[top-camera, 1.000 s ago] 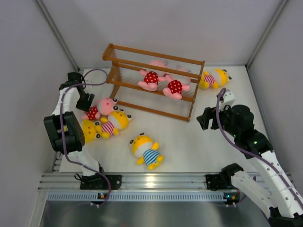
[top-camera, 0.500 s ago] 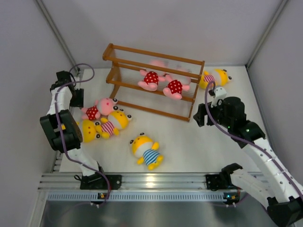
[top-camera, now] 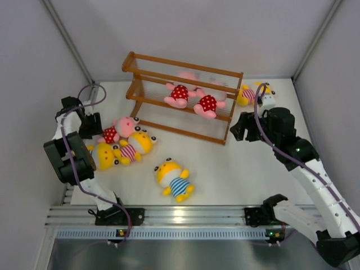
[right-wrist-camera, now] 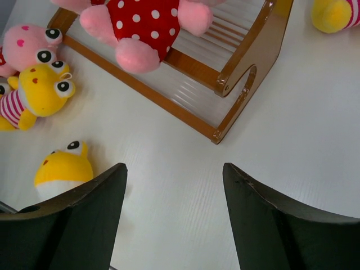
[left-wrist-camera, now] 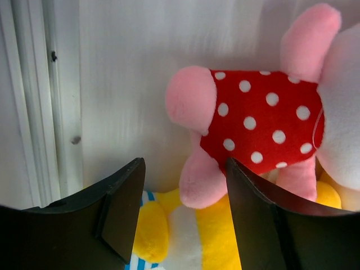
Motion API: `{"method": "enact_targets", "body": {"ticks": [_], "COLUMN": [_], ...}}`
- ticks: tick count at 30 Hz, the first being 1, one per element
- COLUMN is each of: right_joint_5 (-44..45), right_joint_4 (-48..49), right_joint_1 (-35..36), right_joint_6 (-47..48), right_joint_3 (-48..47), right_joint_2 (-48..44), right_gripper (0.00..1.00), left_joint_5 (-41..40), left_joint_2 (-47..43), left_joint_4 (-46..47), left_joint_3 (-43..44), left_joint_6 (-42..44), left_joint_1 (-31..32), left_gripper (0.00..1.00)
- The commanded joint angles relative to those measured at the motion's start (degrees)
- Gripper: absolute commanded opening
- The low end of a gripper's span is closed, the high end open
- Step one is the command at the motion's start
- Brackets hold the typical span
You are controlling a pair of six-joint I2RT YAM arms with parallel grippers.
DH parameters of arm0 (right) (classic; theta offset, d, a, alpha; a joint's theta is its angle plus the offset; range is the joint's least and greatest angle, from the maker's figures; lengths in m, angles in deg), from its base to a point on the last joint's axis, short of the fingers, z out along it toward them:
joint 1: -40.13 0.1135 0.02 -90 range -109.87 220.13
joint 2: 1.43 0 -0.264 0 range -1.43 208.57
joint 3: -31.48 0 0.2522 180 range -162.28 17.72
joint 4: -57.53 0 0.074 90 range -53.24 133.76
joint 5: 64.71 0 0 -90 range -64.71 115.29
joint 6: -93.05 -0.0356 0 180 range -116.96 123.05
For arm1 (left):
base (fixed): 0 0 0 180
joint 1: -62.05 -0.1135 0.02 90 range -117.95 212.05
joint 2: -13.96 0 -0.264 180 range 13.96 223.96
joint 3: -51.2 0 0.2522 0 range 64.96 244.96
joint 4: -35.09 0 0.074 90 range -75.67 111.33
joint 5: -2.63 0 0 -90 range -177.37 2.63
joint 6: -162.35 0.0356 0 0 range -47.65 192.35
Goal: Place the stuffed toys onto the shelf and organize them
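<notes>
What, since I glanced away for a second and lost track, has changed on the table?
The left gripper turned and dipped slightly beside the pink toy on the table. The right gripper advanced toward the right end of the shelf, its arm now partly hiding the yellow toy there. Both are open; nothing grasped or released. Toys and shelf stayed put.

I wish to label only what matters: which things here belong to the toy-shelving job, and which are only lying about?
Job: shelf; two pink toys on it; on the table, one pink toy, three yellow toys; one yellow toy beside the shelf.
Not job: metal rail, arm cables.
</notes>
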Motion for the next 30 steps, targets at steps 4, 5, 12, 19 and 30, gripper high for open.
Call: {"method": "enact_targets", "body": {"ticks": [4,5,12,19,30], "right_joint_5": [0.93,0.76,1.11,1.63,2.43], "right_joint_4": [-1.11,-1.11,-1.46,-1.11,-0.49], "right_joint_1": [0.77,0.77,0.86,0.86,0.95], "right_joint_6": [-3.45,-3.45,-3.27,-2.66,-1.96], "right_joint_3": [-3.76,-3.77,-3.77,-3.33,-3.41], "right_joint_2": [-1.5,-1.5,-1.94,-1.85,-2.82], "right_gripper": [0.68,0.69,0.68,0.68,0.68], "left_joint_5": [5.56,5.21,7.93,10.12,18.12], "left_joint_2": [-6.02,-5.75,-4.53,-2.41,-8.64], "left_joint_4": [1.47,1.47,1.47,1.47,1.38], "left_joint_3": [-4.29,-4.65,-5.8,-3.78,-4.83], "left_joint_6": [1.65,1.65,3.23,3.76,1.31], "left_joint_1": [-0.71,-0.71,-0.8,-0.71,-0.45], "left_gripper": [0.65,0.65,0.6,0.27,0.0]}}
